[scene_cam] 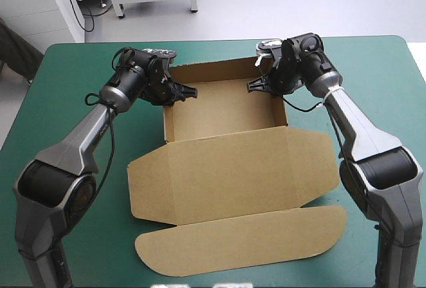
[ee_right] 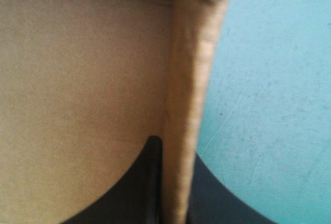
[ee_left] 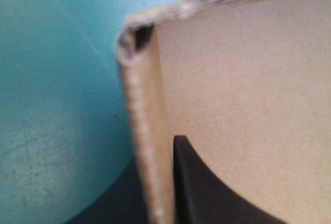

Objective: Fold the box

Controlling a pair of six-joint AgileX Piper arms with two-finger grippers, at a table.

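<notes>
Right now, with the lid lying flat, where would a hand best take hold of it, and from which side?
Probably the long rounded flap at the lid's near edge, approached from the table's near side: it lies flat, so only a free edge lets a finger slip underneath.

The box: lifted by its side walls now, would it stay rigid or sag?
The box seems light: thin board. Its tray probably keeps shape, walls doubled where left gripper and right gripper clamp. The flat lid would probably droop at its crease.

Silver-grey arms (scene_cam: 85, 138), black joints (scene_cam: 50, 191); left gripper (ee_left: 155, 149) black, fin-fingered.
</notes>
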